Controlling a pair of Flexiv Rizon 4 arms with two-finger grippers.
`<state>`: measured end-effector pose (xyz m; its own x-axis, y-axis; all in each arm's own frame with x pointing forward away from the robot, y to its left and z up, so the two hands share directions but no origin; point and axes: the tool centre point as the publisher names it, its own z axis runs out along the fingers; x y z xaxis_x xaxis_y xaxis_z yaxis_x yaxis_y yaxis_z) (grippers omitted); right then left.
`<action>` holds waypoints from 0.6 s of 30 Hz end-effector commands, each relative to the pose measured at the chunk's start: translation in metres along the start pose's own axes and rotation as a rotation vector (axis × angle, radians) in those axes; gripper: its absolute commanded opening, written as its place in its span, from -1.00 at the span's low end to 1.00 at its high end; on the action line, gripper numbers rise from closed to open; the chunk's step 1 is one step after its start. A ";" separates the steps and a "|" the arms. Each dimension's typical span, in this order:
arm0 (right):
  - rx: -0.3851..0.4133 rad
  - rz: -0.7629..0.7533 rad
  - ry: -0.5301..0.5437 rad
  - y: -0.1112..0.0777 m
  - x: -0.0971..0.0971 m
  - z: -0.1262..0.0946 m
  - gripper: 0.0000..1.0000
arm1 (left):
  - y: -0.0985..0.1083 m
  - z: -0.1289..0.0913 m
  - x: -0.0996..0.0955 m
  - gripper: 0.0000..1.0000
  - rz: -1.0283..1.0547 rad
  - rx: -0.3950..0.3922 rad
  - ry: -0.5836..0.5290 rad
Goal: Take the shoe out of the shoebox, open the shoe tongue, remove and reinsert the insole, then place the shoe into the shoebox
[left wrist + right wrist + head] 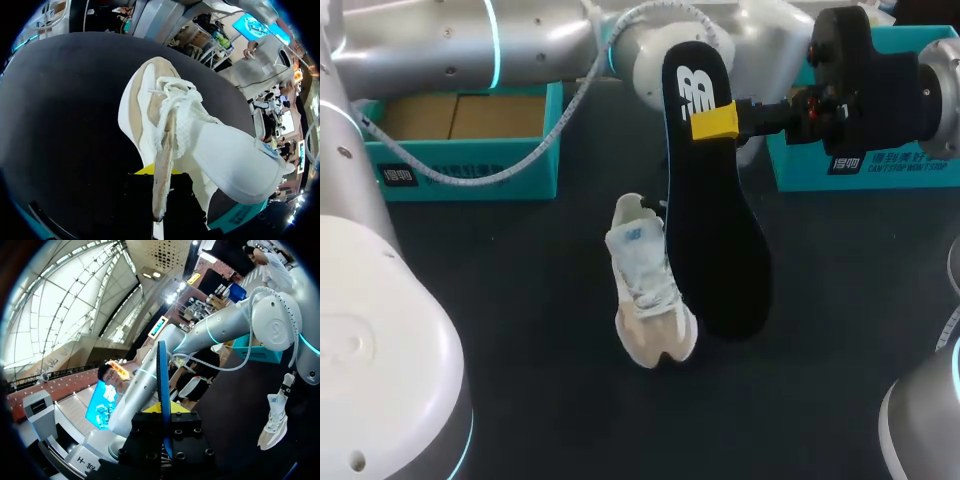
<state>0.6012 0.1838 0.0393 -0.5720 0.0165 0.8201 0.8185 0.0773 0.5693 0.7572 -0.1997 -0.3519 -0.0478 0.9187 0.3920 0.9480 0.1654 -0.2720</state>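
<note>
Head view takes in the dark surface (520, 300), with the left arm (440, 45) stretching along its far side from the left and the right arm (880, 70) coming in at the far right corner. An open teal shoebox (470, 165) sits at the far left, its brown cardboard floor showing, and a second box (880, 170) of the same teal sits at the far right, partly hidden by the right arm. The black insole (715, 230) is held up in the air near the middle, its white logo end farthest from the robot and its rounded toe end nearest. The right tool (713, 120) is clamped on the insole near the logo end; in the right wrist view the insole stands edge-on between the two fingers, pinched from both sides. The white and beige shoe (645, 290) is just beside the insole's lower half, on its left, toe pointing down toward the surface and heel end up; whether the toe touches the surface cannot be told. The left tool (157, 172) has closed on the shoe's side wall beside the opening, with one yellow tip showing on each side of the wall. The laces lie loose over the tongue.
</note>
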 end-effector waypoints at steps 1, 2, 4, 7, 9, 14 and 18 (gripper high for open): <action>0.001 0.002 -0.001 0.001 -0.001 0.002 -1.00 | -0.012 0.005 0.010 -1.00 0.004 -0.050 -0.046; 0.001 0.002 -0.001 0.001 -0.001 0.002 -1.00 | -0.014 0.007 0.009 -1.00 0.007 -0.072 -0.048; 0.001 0.002 -0.001 0.001 -0.001 0.002 -1.00 | -0.018 0.010 0.008 -1.00 0.010 -0.079 -0.041; 0.001 0.002 -0.001 0.001 -0.001 0.002 -1.00 | -0.024 0.014 0.005 -1.00 -0.027 -0.119 -0.042; 0.001 0.002 -0.001 0.001 -0.001 0.002 -1.00 | -0.027 0.016 0.004 -1.00 -0.025 -0.126 -0.048; 0.001 0.002 -0.001 0.001 -0.001 0.002 -1.00 | -0.031 0.025 -0.002 -1.00 -0.027 -0.158 -0.041; 0.001 0.002 -0.001 0.001 -0.001 0.002 -1.00 | -0.031 0.028 -0.006 -1.00 -0.020 -0.137 -0.020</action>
<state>0.6013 0.1838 0.0393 -0.5720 0.0165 0.8201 0.8185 0.0773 0.5693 0.7178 -0.1962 -0.3674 -0.0719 0.9273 0.3674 0.9823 0.1296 -0.1350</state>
